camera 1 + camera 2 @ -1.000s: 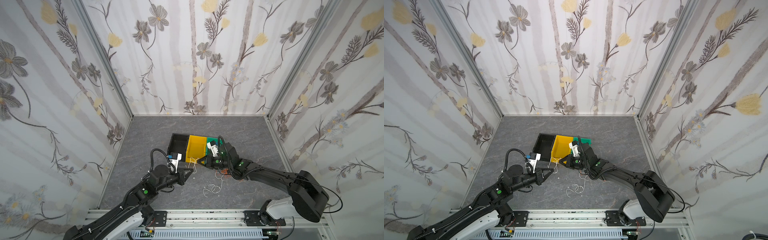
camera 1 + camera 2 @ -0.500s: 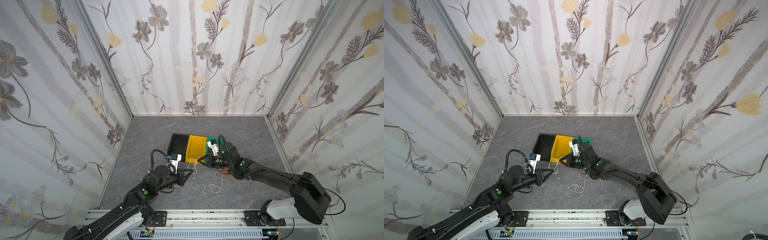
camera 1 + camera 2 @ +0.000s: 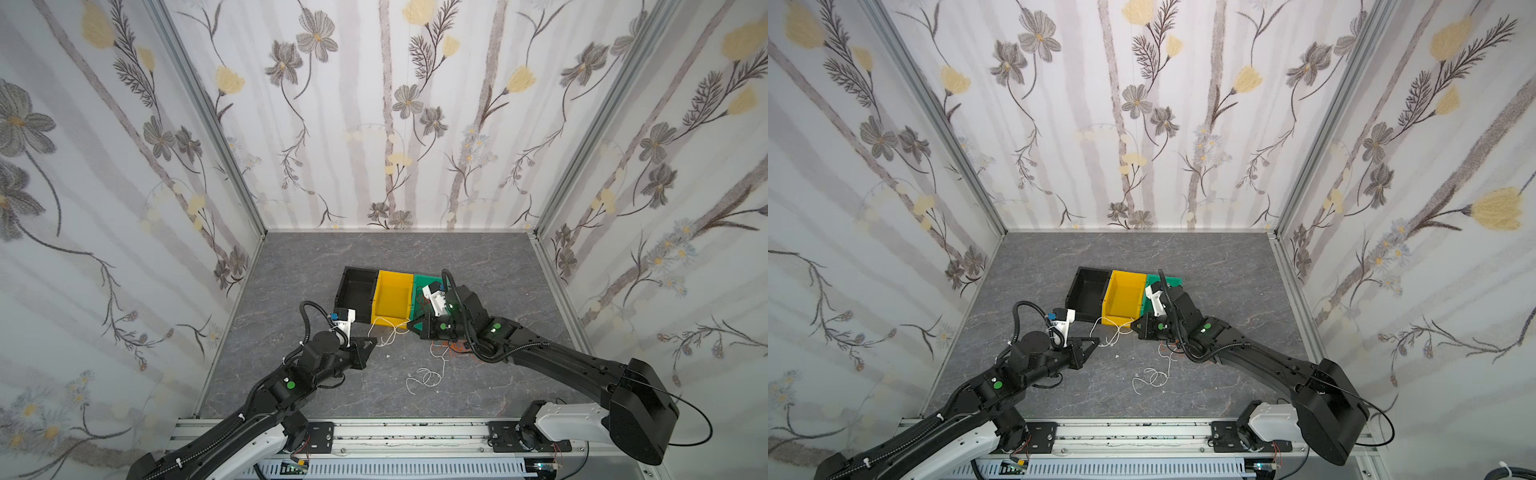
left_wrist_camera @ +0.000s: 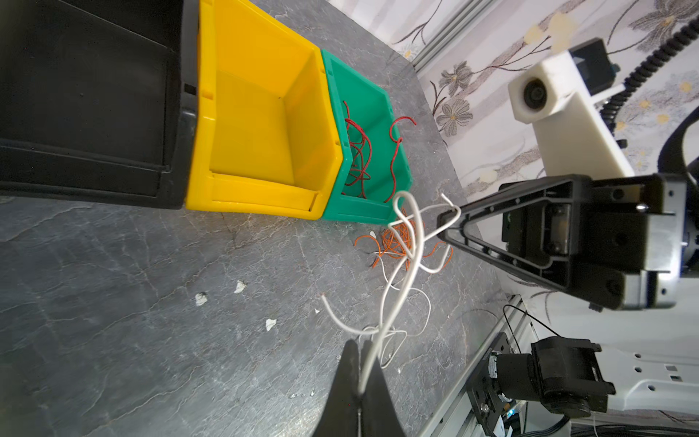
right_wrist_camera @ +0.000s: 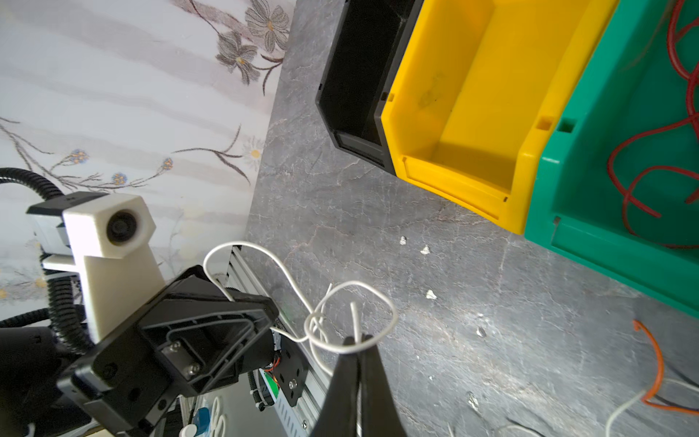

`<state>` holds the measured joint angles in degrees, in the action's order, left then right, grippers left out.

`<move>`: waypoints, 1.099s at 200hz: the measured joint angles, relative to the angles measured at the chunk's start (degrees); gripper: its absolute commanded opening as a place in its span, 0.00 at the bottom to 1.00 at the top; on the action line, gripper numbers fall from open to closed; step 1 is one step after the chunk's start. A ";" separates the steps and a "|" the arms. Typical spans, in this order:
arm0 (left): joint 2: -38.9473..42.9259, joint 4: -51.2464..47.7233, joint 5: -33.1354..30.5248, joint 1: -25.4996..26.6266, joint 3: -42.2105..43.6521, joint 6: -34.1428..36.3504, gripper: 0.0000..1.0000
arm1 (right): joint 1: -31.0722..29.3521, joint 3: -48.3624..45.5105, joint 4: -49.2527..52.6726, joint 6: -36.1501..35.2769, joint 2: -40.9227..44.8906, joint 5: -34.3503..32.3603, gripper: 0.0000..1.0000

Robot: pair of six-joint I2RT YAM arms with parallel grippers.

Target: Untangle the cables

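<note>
- The left gripper (image 3: 1097,341) and right gripper (image 3: 1134,325) meet nearly tip to tip, both closed on a white cable (image 3: 1112,332) looping between them.
- The yellow bin (image 3: 1125,297) stands just past the right gripper's tip.
- Loose white coils (image 3: 1152,377) lie on the floor (image 3: 1059,266), nearer the right gripper's wrist.

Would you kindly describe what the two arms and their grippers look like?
The left arm and right arm are black with white base sections and round green dots. A ribbed black hose loops over each wrist. The left gripper and right gripper have black triangular fingers tapering to points, with white camera housings.
</note>
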<state>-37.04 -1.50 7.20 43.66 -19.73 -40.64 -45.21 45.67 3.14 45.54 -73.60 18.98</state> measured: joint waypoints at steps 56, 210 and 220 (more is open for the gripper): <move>3.43 -3.65 -4.04 -1.20 0.00 -1.33 0.02 | -0.04 -0.46 10.03 -5.29 2.73 -7.58 0.00; 6.10 -10.23 -10.51 -6.32 -2.21 -3.45 0.02 | -0.22 -0.98 18.86 -11.13 3.02 -14.60 0.07; 4.81 -10.23 -10.01 -6.91 -3.37 -2.86 0.02 | -0.39 -0.85 17.20 -11.10 2.58 -12.50 0.10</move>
<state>-32.23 -11.73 -2.81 36.75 -23.09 -43.51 -45.60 44.82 20.34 34.44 -71.02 6.48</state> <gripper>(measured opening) 0.050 0.063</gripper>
